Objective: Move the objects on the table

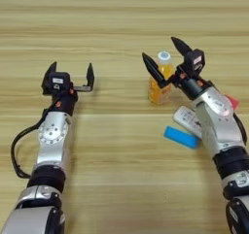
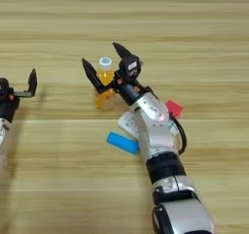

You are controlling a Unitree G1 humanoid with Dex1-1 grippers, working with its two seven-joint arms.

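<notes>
The small orange-juice bottle (image 1: 159, 85) with a white cap stands on the table (image 1: 121, 14), right of the middle. My right gripper (image 1: 158, 47) is open around its top, one black finger left of the cap and the other behind it to the right, neither pressing on it. Beside the right forearm lie the white remote control (image 1: 186, 118), the flat blue block (image 1: 181, 137) and the red cube (image 1: 233, 102), which the arm partly covers. My left gripper (image 1: 71, 66) rests open at the left with nothing between its fingers.
The wooden planks stretch bare across the back of the table and between the two arms. A black cable (image 1: 19, 145) loops beside the left forearm. The right arm (image 2: 153, 131) lies over the remote and the cube.
</notes>
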